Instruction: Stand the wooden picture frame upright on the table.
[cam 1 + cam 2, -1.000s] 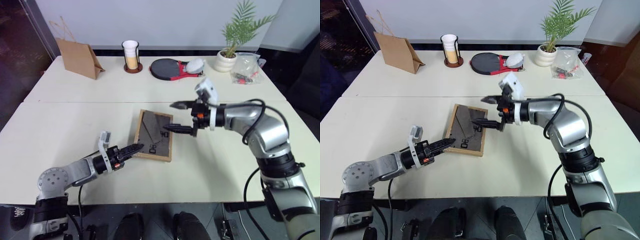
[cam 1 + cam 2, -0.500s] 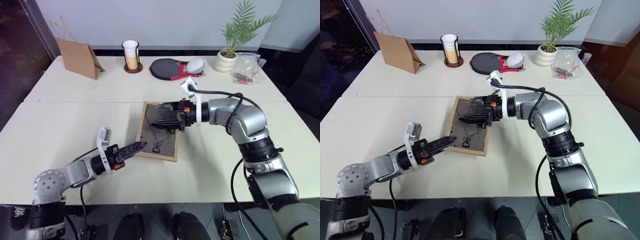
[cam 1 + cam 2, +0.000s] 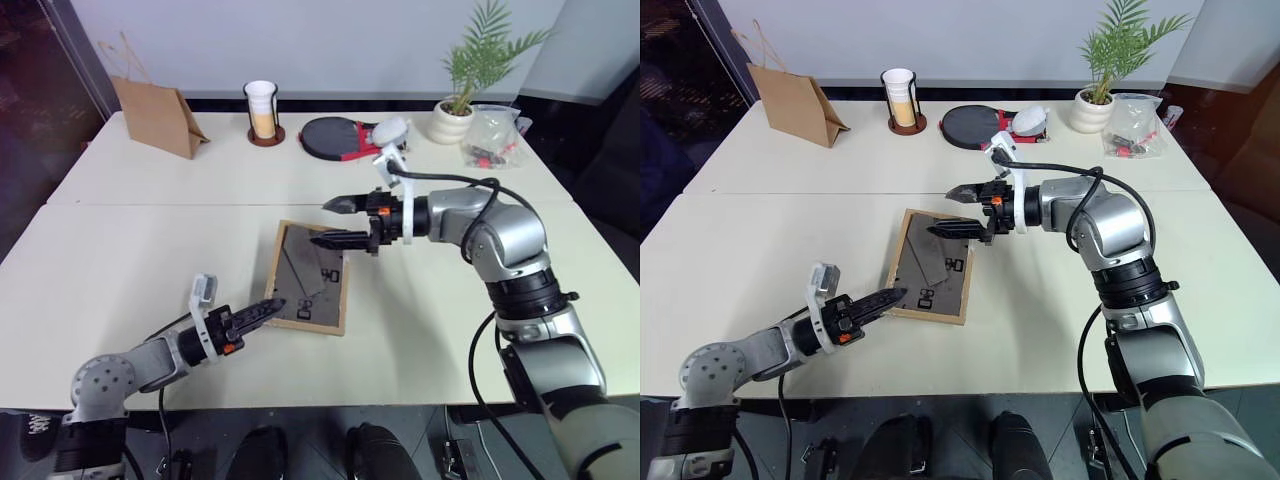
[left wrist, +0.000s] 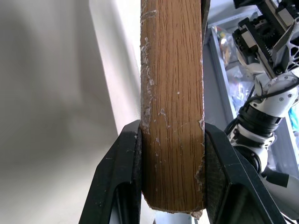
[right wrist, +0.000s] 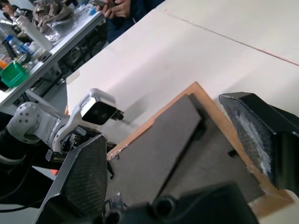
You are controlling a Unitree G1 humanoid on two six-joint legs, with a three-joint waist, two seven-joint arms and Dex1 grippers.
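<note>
Your left hand (image 3: 268, 305) is clamped narrow on the near corner of the frame (image 3: 312, 276); the left wrist view shows both fingers (image 4: 122, 168) pressed against the wooden rail. That pinch looks meant to anchor the low edge so the frame can pivot up about it.

The frame lies back side up near the middle of the surface (image 3: 120, 250), just this side of the seam. Its dark back panel faces the head camera and the fold-out stand seems to lie flat against it. The far edge may be lifted slightly off the surface, but the head views do not settle that.

Your right hand (image 3: 334, 222) hangs spread wide over the far end of the frame, holding nothing, both fingers well above the level of the top rail. It is placed to catch that edge or reach the stand, which you will likely need swung out before the frame can stand by itself.

Half a second ago the right hand was low over the back panel, close on the stand; now it has drawn back toward the far edge and risen clear. The frame has also shifted a little: its near corner has come toward you with the left hand, which has pulled back and slightly up while its grip looks unchanged.
</note>
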